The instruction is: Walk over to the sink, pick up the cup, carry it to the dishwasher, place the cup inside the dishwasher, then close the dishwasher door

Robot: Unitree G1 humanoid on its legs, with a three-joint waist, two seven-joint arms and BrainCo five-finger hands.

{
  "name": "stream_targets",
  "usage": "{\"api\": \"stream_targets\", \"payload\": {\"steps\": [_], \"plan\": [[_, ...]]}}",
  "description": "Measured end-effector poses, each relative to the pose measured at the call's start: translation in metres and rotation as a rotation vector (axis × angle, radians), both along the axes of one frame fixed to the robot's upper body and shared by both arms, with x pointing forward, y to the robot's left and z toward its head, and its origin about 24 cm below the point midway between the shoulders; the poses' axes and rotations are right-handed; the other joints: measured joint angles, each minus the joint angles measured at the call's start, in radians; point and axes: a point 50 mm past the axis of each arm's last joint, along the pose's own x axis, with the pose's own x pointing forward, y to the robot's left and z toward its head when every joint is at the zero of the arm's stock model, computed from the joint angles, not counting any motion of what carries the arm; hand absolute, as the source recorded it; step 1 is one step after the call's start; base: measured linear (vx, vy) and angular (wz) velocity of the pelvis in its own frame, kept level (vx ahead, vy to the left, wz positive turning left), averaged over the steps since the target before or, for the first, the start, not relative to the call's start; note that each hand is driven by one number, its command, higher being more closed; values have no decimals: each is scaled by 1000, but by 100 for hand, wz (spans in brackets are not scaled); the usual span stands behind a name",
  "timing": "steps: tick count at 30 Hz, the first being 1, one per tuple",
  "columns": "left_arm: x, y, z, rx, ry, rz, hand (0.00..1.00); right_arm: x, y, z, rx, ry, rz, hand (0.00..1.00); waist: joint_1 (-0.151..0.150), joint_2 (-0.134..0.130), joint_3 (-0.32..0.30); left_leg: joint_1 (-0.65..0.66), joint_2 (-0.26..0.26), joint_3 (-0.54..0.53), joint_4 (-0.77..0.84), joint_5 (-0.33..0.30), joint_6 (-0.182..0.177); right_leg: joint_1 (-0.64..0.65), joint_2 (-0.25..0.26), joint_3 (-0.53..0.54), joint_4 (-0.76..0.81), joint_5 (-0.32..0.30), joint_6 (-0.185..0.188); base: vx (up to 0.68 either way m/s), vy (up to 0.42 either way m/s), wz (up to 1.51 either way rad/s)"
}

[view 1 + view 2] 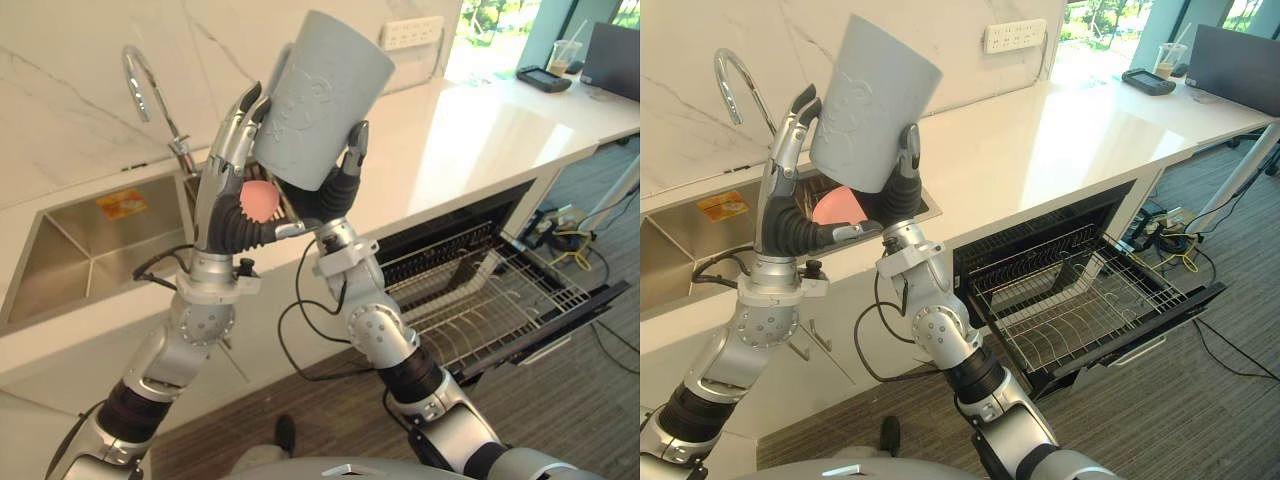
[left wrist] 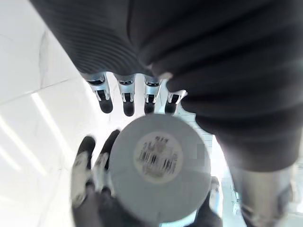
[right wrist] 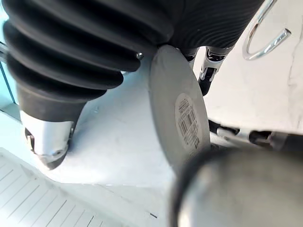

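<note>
The pale grey cylindrical cup (image 1: 325,95) is raised, mouth up and tilted, above the right end of the stainless steel sink (image 1: 70,250). The right hand (image 1: 335,195) is clamped around its base; the left hand (image 1: 228,190) presses nearly straight fingers on its side. A pink round thing (image 1: 260,200) shows by the sink. Right of the sink, below the white tabletop (image 1: 470,140), the black dishwasher (image 1: 1040,225) is open, its wire rack (image 1: 1080,295) out.

A kitchen — steel sink (image 1: 90,250) and tap (image 1: 182,150), white counter (image 1: 480,130), open dishwasher (image 1: 440,225) with wire rack (image 1: 1080,295)
</note>
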Motion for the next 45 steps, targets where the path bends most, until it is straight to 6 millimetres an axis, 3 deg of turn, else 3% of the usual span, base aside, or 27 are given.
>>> {"api": "stream_targets", "payload": {"steps": [3, 11, 19, 22, 24, 25, 27, 28, 29, 30, 31, 35, 40, 42, 45], "plan": [[-4, 19, 13, -41, -71, 39, 0, 8, -19, -12, 58, 82, -80, 100, 4, 0, 0, -1, -1, 0, 0, 0, 0, 0, -2, -3, 0, -2, 0, 0, 0, 0], [-14, 49, 24, -89, -154, 119, 0, 17, -70, -28, 162, 167, -299, 100, 5, -2, 0, 1, -8, 9, 1, -7, 4, -3, -12, 1, -1, -7, 3, 8, -11, -2], [-22, 71, 32, -156, -180, 137, 0, 12, -126, -49, 164, 225, -538, 100, 3, -15, 1, 11, -8, 30, 6, -7, 5, -5, -15, 17, -2, -2, 15, 13, -28, -8], [-24, 78, 27, -209, -96, 36, 0, 4, -154, -55, 144, 223, -674, 100, -2, -23, 1, 20, -5, 49, 0, -22, 2, -5, -16, 33, -2, -2, 14, -23, -18, -14], [-21, 73, 6, -309, 85, -131, 0, -6, -177, -59, 95, 213, -784, 100, -17, -40, 9, 20, -2, 52, 0, -22, 3, -8, -18, 39, 1, -2, 15, -17, -18, -9], [-18, 59, -20, -425, 231, -244, 0, -10, -185, -63, 61, 223, -824, 100, -22, -42, 7, 20, 0, 61, 0, -22, 4, -18, -18, 55, 7, -1, 16, -27, -5, -31], [-15, 6, -83, -595, 539, -371, 0, -15, -190, -71, 5, 237, -858, 100, -36, -57, 16, 21, 8, 84, 0, -23, 4, -39, -15, 82, 18, -1, 14, -46, -6, -33], [-15, -13, -98, -614, 633, -414, 0, -16, -191, -73, -12, 246, -870, 100, -42, -64, 21, 21, 8, 86, 0, -23, 4, -40, -14, 83, 18, -1, 12, -46, -7, -12], [-19, -46, -120, -612, 789, -503, 0, -15, -193, -80, -46, 269, -890, 100, -65, -80, 30, 21, 11, 88, 0, -22, 4, -42, -11, 85, 21, -5, 5, -56, -11, -8], [-25, -70, -130, -612, 891, -611, 0, -14, -199, -89, -84, 303, -921, 100, -80, -93, 30, 20, 13, 95, 0, -22, 4, -48, -10, 89, 26, -7, 4, -50, -11, -12], [-30, -81, -131, -619, 936, -691, 0, -14, -206, -94, -117, 323, -953, 100, -83, -98, 31, 20, 14, 104, 0, -23, 5, -55, -10, 96, 32, -8, 4, -47, -11, -14], [-36, -94, -139, -682, 1069, -911, 0, -23, -249, -102, -236, 369, -1112, 100, -81, -93, 31, 15, 14, 109, 0, -23, 5, -68, -13, 105, 38, -6, 3, -15, -5, -7], [-54, -111, -180, -634, 1381, -1040, 0, -26, -272, -105, -386, 385, -1185, 100, -83, -95, 32, 6, 17, 107, 0, -27, 11, -72, -14, 102, 32, -5, 5, 2, -4, 1], [-66, -118, -197, -583, 1502, -1053, 0, -26, -277, -111, -434, 412, -1192, 100, -82, -98, 34, -1, 16, 106, 0, -26, 12, -73, -15, 95, 26, 0, 13, 19, -15, 6], [-77, -110, -235, -474, 1654, -877, 0, -25, -280, -124, -459, 473, -1181, 100, -76, -107, 34, -3, 12, 103, 0, -28, 16, -68, -17, 88, 18, 1, 16, 22, -12, 3]]}}
